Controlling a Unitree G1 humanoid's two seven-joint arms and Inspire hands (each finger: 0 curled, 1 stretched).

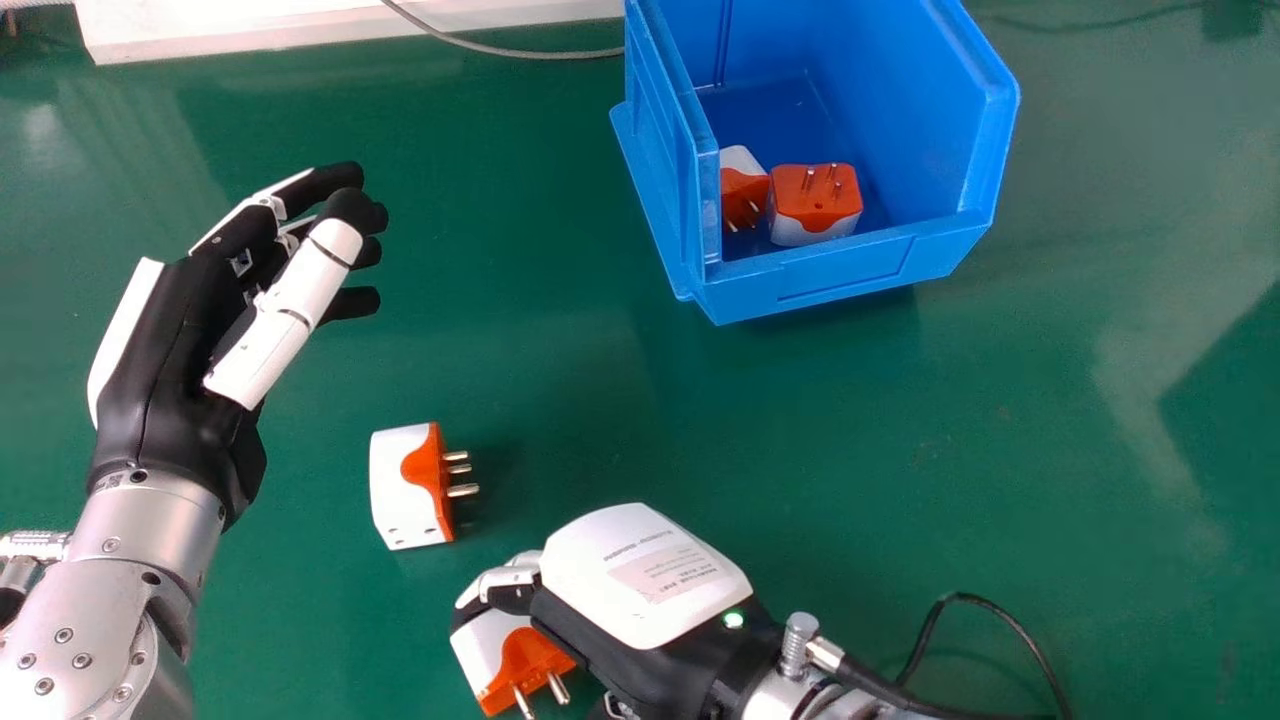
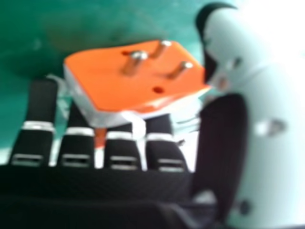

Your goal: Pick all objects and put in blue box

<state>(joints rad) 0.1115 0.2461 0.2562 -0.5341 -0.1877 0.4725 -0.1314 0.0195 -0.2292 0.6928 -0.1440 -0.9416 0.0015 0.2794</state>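
Head view: the blue box (image 1: 840, 285) is cropped by the top edge, its wall hiding part of 1 plug (image 1: 742, 187); the right hand (image 1: 645, 575) partly covers the plug at its fingers. Right hand view: 3 pins (image 2: 138, 55) are blurred.

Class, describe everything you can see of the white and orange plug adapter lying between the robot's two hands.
The plug adapter is a chunky block, apparently hard plastic: a white body with an orange face, whose rounded tongue laps onto the white side. Three metal pins jut from that face, pointing to the head view's right, and two small dark marks sit near its lower edge. It lies on its side on the green tabletop, nearer the robot than the blue box, with neither hand touching it.
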